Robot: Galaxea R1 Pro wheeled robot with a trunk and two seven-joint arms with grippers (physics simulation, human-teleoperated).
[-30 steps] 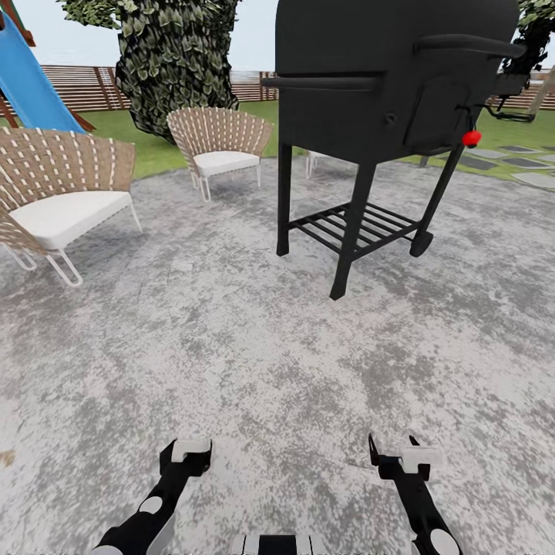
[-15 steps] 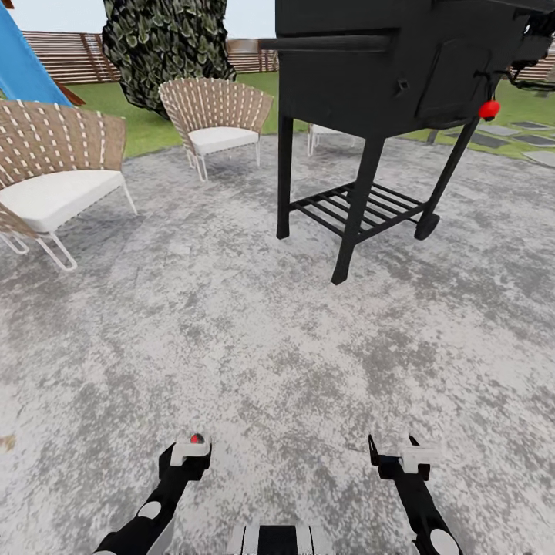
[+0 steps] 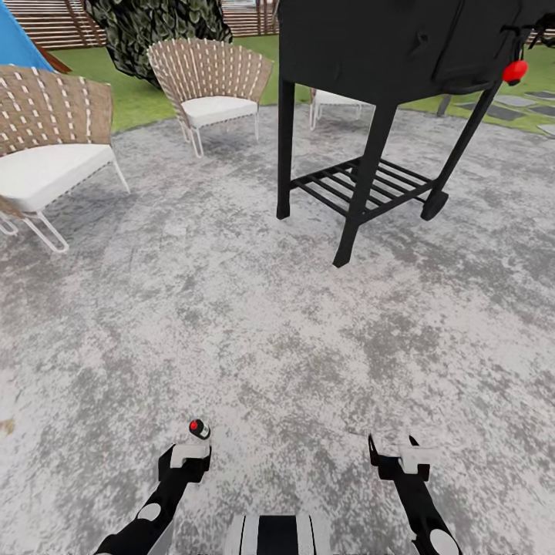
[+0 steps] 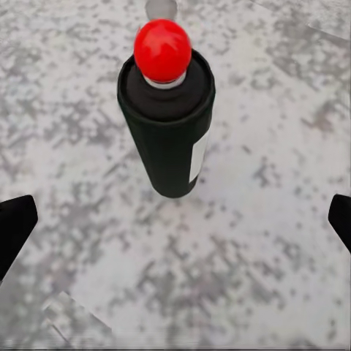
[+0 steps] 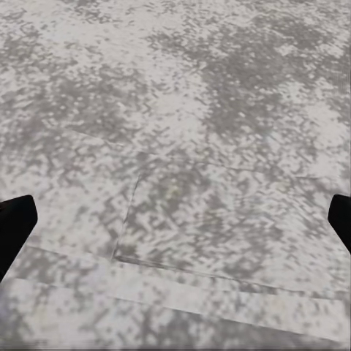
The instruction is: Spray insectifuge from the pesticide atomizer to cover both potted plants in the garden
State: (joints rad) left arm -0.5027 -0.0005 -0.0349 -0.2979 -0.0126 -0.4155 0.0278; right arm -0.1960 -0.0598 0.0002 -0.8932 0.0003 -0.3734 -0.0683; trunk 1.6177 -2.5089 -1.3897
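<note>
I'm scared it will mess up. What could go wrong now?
The pesticide atomizer stands upright on the patio, just ahead of the left gripper and its open jaws; a clumsy approach could knock it over. The black grill has legs close ahead, so driving forward could bump them.

The pesticide atomizer [image 4: 167, 124] is a slim, dark bottle with a round red top and a narrow white label down 1 side. It stands upright on the mottled grey paving [image 4: 241, 248]. In the head view the pesticide atomizer [image 3: 199, 428] shows small, just ahead of the left pincer [image 3: 185, 451], its red top facing up.
</note>
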